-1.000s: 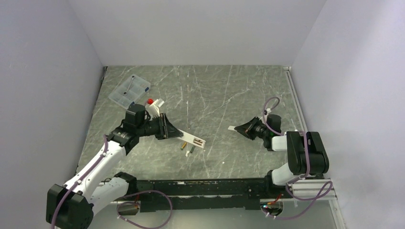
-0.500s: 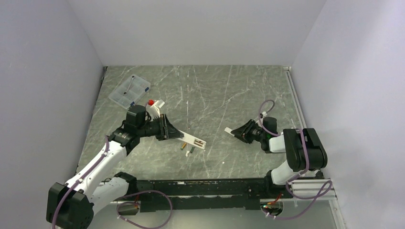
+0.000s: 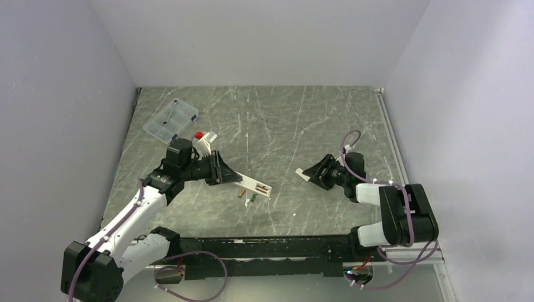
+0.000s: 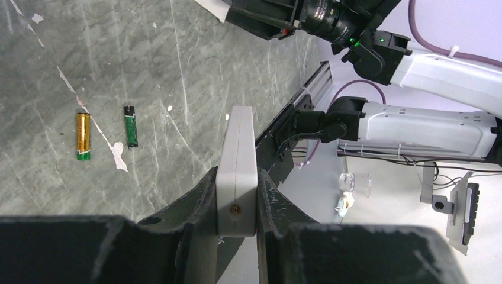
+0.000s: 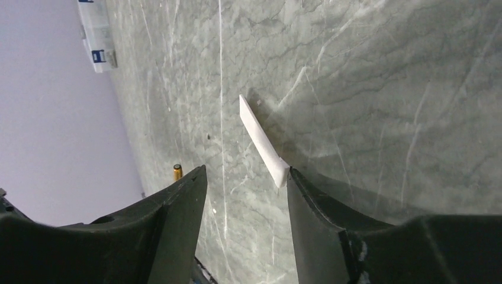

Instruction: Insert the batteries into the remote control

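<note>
Left gripper (image 4: 237,184) clamped on the end of the slim white rectangular remote control (image 4: 238,142). Copper-orange battery (image 4: 83,136) and dark green battery (image 4: 131,126) lie side by side on the grey marbled table (image 4: 177,53), near that gripper's fingertips. Right gripper (image 5: 244,174) jaws now stand apart; a second ago they pinched the small flat white cover piece (image 5: 260,136), whose near end touches one finger.
</note>
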Controlling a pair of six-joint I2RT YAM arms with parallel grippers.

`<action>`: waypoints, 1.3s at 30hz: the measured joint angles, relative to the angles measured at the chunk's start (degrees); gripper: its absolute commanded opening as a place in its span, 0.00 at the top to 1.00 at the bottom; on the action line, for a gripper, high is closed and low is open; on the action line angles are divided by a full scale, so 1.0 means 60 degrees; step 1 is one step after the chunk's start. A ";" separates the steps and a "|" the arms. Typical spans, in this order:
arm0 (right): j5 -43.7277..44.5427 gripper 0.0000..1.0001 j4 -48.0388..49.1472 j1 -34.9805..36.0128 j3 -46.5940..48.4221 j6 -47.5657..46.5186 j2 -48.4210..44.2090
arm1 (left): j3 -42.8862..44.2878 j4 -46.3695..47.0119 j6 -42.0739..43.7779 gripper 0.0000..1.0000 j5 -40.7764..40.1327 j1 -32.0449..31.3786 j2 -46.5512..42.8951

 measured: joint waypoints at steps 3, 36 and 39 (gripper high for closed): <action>0.0317 0.43 -0.0747 0.0033 0.0084 -0.0306 -0.0550 | -0.0004 0.0000 0.0000 1.00 0.0000 0.0000 -0.0015; 0.1993 0.50 -0.5231 0.2809 0.1763 -0.2769 -0.3384 | -0.0011 -0.1071 0.0007 1.00 -0.0007 0.0000 -0.0302; 0.2160 0.50 -0.5340 0.3264 0.1982 -0.2860 -0.3235 | -0.0007 -0.1388 0.0044 1.00 -0.0004 0.0000 -0.0248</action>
